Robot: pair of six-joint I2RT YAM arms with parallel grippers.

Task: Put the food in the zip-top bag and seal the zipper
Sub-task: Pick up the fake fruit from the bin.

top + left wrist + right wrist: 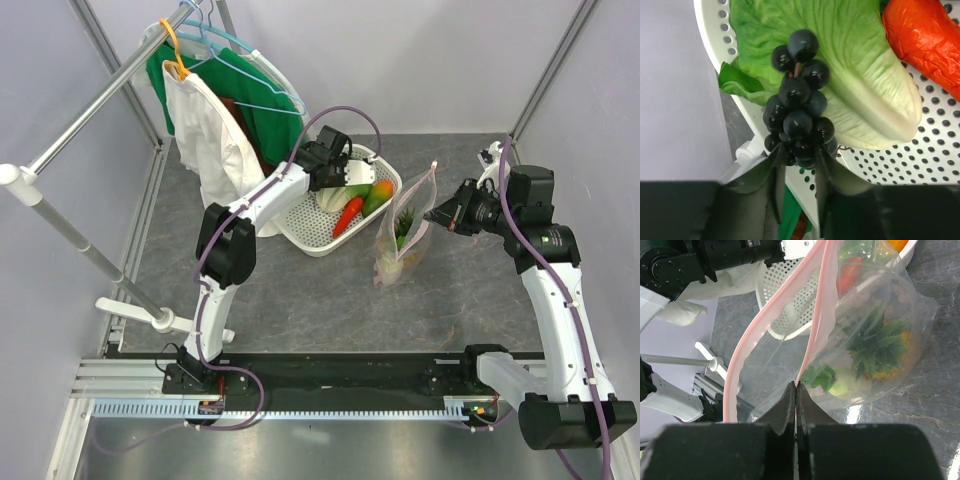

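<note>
My left gripper (333,168) is over the white basket's far rim and is shut on the dark purple grape bunch (797,110); my fingertips (776,165) pinch its lower grapes. Under it lie a green lettuce leaf (865,75) and the red chili (925,40). My right gripper (796,386) is shut on the pink zipper strip (821,310) of the clear zip-top bag (403,245) and holds it up, mouth open. Inside the bag are a green leafy piece (875,347), an orange knobbly fruit (890,371) and a round green piece (842,387).
The white lattice basket (310,243) stands left of the bag and also holds an orange-green fruit (378,194). A clothes rail (90,105) with a white garment (215,140) and a green garment (265,100) stands at the back left, close to my left arm.
</note>
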